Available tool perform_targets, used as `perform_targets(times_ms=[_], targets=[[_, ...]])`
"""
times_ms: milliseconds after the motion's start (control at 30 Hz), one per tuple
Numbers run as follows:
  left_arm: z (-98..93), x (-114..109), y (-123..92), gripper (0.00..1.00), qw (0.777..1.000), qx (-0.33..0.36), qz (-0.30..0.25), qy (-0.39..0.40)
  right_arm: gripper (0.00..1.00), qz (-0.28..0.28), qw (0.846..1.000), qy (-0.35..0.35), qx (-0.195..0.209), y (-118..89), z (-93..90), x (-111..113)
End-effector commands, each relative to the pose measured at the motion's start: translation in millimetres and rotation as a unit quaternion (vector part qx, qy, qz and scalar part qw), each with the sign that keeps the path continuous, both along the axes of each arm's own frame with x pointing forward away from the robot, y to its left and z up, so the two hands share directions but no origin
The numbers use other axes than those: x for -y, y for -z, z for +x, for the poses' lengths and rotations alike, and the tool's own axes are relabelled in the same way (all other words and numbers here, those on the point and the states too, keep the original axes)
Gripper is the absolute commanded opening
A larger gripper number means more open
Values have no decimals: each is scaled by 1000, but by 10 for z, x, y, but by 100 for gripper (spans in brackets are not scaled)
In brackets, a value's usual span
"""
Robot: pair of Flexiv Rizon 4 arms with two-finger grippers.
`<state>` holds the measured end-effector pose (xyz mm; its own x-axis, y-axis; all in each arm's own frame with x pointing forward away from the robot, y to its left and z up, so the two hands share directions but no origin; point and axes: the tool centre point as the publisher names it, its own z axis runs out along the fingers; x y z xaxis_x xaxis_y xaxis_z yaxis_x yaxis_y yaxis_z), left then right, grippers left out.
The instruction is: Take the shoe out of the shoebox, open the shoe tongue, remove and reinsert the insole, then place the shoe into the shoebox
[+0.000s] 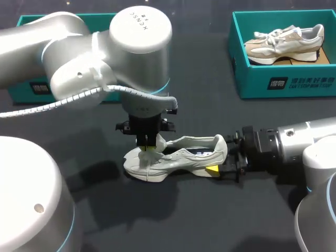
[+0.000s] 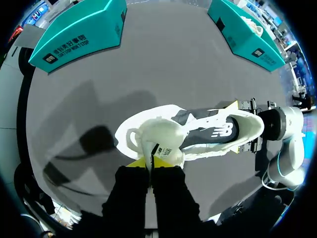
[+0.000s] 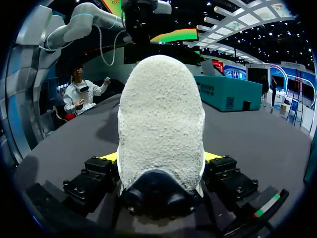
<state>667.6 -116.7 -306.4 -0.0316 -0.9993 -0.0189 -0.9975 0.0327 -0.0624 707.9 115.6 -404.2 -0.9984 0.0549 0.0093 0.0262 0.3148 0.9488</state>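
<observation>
A pale grey-green shoe lies on its sole in the middle of the dark table, toe to the left. My left gripper points straight down over the forefoot. In the left wrist view the left gripper is shut on the white tongue, which is pulled up from the shoe. My right gripper comes in level from the right, one finger on each side of the heel. In the right wrist view the fuzzy heel of the shoe fills the right gripper, both yellow tips pressing its sides.
A teal shoebox at the back right holds a second beige-and-white shoe. Another teal box stands at the back left, partly behind my left arm. Dark bare tabletop lies between the boxes and the held shoe.
</observation>
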Motion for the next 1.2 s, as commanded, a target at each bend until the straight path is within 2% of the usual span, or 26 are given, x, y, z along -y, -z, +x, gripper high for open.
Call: perform_targets(times_ms=[33,300,733,800,1067,1200], targets=[[-27,-123,97,0,995,-7,-96,7,0,-2,1000,0,-1,-3,1,1],[-50,-265,258,0,996,-23,-85,11,0,-2,1000,0,-1,-3,1,1],[43,-500,472,0,997,-39,-72,7,0,-2,1000,0,-1,-3,1,1],[53,-514,505,9,996,-43,-72,10,0,-2,1000,0,-1,-3,1,1],[89,-539,539,8,996,-51,-66,21,0,-2,1000,0,-1,-3,1,1],[87,-536,472,18,997,-45,-61,25,0,-2,1000,0,-1,-3,1,1]])
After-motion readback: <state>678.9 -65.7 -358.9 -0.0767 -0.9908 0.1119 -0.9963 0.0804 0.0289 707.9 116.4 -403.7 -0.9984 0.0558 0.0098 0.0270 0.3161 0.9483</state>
